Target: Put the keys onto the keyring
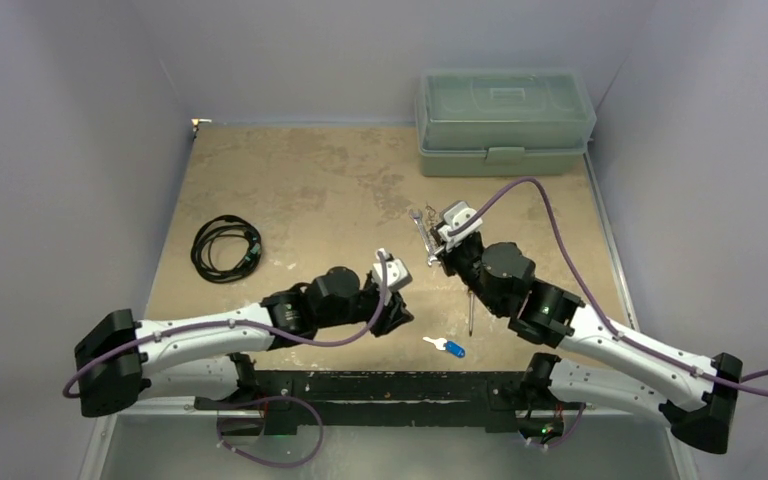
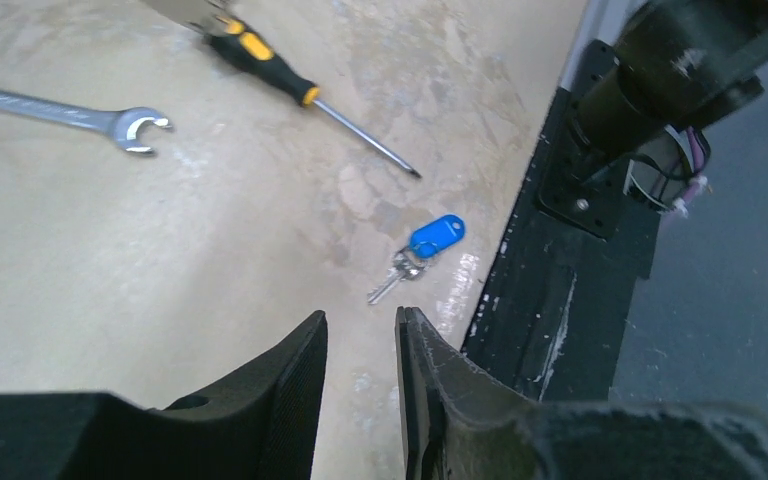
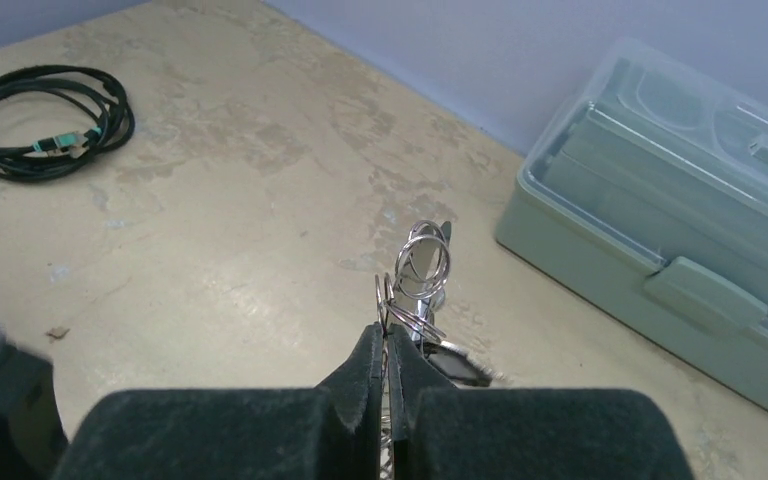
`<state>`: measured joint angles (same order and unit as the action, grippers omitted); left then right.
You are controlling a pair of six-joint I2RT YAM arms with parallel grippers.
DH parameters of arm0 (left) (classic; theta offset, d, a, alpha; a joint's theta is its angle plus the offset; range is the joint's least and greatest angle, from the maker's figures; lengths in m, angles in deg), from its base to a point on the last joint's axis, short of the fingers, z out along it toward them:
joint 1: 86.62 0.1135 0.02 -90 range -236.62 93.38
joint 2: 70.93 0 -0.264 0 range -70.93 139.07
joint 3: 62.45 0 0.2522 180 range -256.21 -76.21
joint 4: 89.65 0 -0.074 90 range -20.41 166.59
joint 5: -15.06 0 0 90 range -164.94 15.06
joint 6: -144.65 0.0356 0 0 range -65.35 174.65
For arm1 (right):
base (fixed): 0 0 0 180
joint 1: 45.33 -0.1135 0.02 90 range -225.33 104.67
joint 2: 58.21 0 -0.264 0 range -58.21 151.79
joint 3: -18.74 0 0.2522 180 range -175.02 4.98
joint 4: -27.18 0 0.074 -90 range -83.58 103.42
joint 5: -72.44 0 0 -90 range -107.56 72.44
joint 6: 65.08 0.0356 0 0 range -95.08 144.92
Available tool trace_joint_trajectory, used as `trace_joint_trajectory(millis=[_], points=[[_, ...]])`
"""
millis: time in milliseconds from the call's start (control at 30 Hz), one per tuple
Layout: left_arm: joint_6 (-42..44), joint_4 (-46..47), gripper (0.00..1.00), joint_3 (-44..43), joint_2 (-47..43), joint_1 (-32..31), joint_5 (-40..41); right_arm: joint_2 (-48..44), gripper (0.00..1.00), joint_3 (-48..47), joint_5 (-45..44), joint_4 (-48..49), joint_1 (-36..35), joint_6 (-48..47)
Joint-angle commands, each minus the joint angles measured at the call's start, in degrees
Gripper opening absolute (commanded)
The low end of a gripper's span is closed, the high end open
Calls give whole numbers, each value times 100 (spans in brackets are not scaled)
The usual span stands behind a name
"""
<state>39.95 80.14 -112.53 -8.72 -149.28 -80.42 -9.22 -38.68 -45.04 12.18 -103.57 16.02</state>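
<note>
Top cam: fixed high behind both arm bases, tilted down and forward, far enough out to take in the whole table (image 1: pixel 310 180) up to the back wall. Left wrist cam: sits behind the left gripper (image 2: pixel 361 315), looks steeply down past its fingers, close to the tabletop. It has the blue-headed key (image 2: pixel 430 242) just ahead of the tips, screwdriver (image 2: pixel 270 68) and wrench (image 2: pixel 60 112) further ahead, base rail (image 2: pixel 550 300) to the right. Right wrist cam: behind the right gripper (image 3: pixel 383 330), shallower angle, facing the back wall, with the keyring (image 3: pixel 422 270) at the tips, toolbox (image 3: pixel 680 240) ahead-right, coiled cable (image 3: pixel 40 120) far ahead-left. Overlap: top + left wrist share key and screwdriver; top + right wrist share keyring, toolbox, cable.
</note>
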Motion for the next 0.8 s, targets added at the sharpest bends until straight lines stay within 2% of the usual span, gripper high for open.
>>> trace_joint_trajectory(millis=[0, 200, 400, 533, 633, 767], points=[[232, 1559, 30, 306, 512, -382, 72, -125, 0, -558, -135, -84, 168, 291], [217, 2487, 30, 393, 1326, -601, 271, -282, 0, -714, -296, -540, 495, 479], [268, 2828, 29, 356, 1854, -1415, 1932, -437, 0, -735, -417, -722, 589, 547], [944, 3064, 28, 271, 2321, -2123, 2734, -385, 0, -781, -366, -779, 631, 564], [1188, 3176, 25, 163, 2664, -2347, 2923, -320, 0, -864, -325, -856, 713, 590], [1334, 3607, 20, 276, 2986, -2400, 2659, -294, 0, -972, -161, -927, 795, 592]])
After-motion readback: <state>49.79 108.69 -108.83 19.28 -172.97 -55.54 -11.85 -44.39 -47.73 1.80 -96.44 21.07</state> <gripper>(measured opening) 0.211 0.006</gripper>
